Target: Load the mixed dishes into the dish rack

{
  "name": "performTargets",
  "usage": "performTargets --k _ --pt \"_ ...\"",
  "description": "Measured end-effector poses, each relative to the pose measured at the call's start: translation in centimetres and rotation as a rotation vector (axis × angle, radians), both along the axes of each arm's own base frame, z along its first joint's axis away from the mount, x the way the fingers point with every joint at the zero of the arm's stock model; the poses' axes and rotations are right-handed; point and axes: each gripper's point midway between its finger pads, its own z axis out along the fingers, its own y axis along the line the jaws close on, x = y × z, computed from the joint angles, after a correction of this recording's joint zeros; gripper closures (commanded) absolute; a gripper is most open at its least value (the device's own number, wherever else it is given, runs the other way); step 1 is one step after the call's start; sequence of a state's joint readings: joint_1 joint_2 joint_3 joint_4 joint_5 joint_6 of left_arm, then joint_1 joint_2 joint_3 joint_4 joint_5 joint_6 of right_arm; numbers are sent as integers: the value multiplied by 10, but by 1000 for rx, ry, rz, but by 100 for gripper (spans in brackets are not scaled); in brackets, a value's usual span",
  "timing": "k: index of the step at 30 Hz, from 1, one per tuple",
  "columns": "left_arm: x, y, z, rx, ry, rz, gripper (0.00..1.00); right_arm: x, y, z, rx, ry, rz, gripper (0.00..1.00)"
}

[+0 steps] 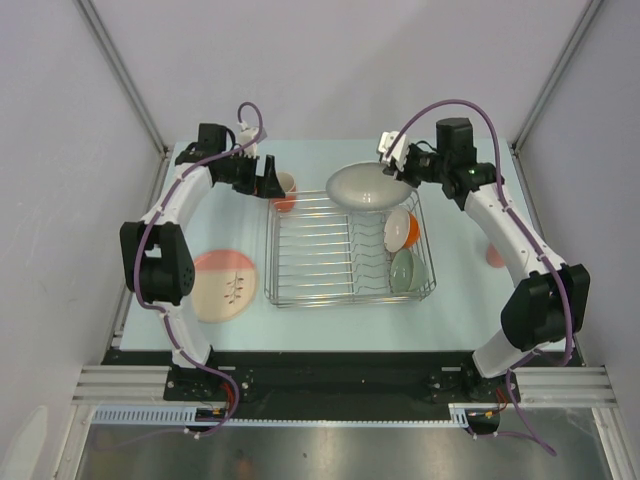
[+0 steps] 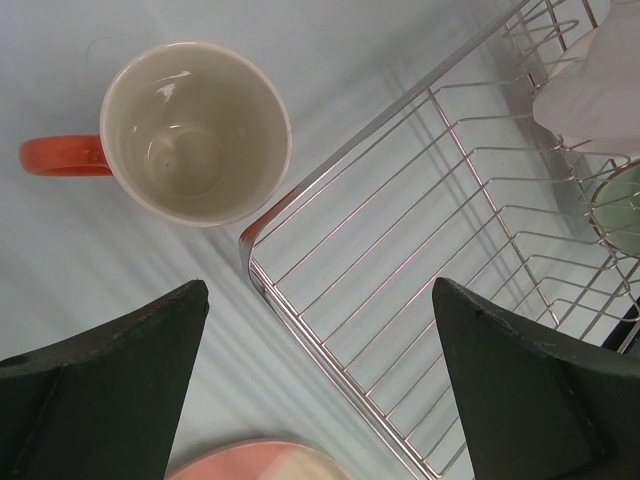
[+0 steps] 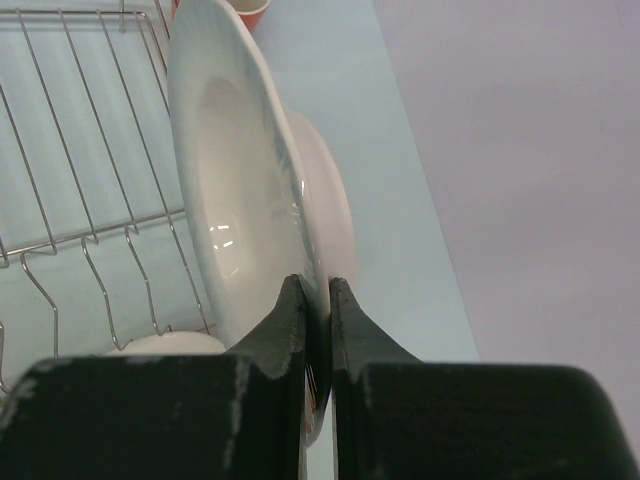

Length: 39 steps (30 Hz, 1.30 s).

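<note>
Two bowls stand on edge in the dish rack [image 1: 320,255], both at its 3 o'clock end; the orange-and-white bowl [image 1: 401,229] sits on the far side and the pale green bowl [image 1: 407,270] just nearer the arms. The rest of the rack's wire floor is bare.

At the rack's 12 o'clock, the white plate [image 1: 362,186] hangs tilted over the far rail; the right gripper [image 3: 318,300] has its fingers clenched on the plate's rim, one finger on each face. Whether the plate's lower edge touches the wires cannot be told.

The left gripper [image 2: 320,290] hovers above the rack's far-left corner, at about 10 o'clock; its fingers are spread wide with nothing between them. The orange mug [image 2: 195,130] stands upright on the table [image 1: 470,300], mouth up, just beside that corner and outside the rack. Its handle points to 9 o'clock in the left wrist view (away from the wires).

The pink plate [image 1: 225,285] lies flat on the table at the rack's 8 o'clock, twig mark facing up, close to the left arm's elbow and apart from the rack. The pink tumbler [image 1: 495,257] shows only as a sliver past the right arm at the rack's 3 o'clock; its pose cannot be told.
</note>
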State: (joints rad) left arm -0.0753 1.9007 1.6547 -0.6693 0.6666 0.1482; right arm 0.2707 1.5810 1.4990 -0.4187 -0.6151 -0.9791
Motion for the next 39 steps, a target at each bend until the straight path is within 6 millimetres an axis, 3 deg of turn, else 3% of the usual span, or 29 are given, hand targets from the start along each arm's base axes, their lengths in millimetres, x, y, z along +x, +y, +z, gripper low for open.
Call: performTargets --k 16,28,39 --pt "-1 0 -1 0 3 0 0 9 -5 28 29 -57 -11 100" --pt "-1 0 -1 0 3 0 0 21 -6 11 36 -26 -16 100" --pt "-1 1 -1 -8 4 -1 0 31 -16 -18 33 27 -46 100"
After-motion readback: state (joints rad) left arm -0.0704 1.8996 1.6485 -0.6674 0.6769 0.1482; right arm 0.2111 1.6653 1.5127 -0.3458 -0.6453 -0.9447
